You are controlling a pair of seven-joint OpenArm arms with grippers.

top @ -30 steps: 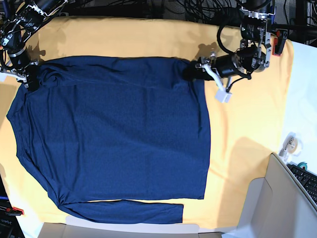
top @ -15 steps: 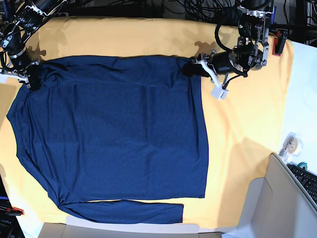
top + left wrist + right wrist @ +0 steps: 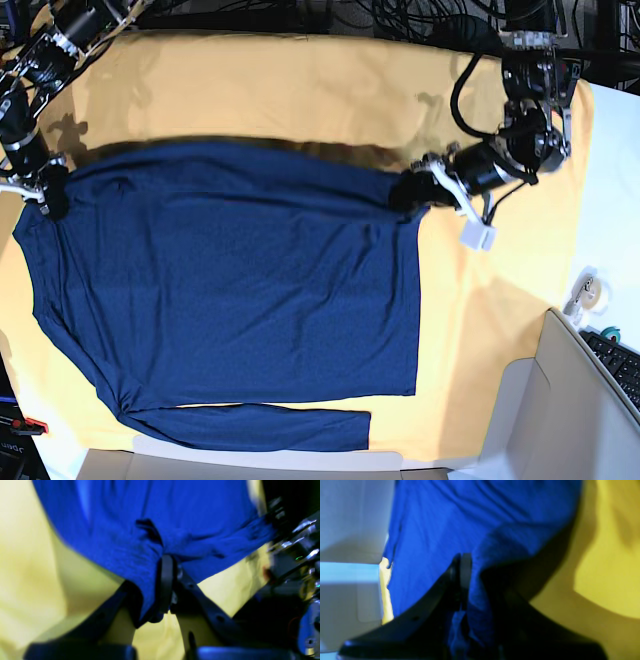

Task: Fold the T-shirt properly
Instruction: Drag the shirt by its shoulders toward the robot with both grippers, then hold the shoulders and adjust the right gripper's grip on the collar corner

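Yellow-orange table top beneath, navy shirt (image 3: 250,290) bunched between left jaws and right jaws, both pinched closed

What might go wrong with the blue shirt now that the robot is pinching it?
The shirt could slip out, because each claw seems to pinch just a small bunch of the thin cloth: the left claw and the right claw.

The fold might come out crooked if the two arms don't move together, since they grip far apart.

The yellow table top lies right under the shirt, so the shirt might get dragged over it and wrinkled too.
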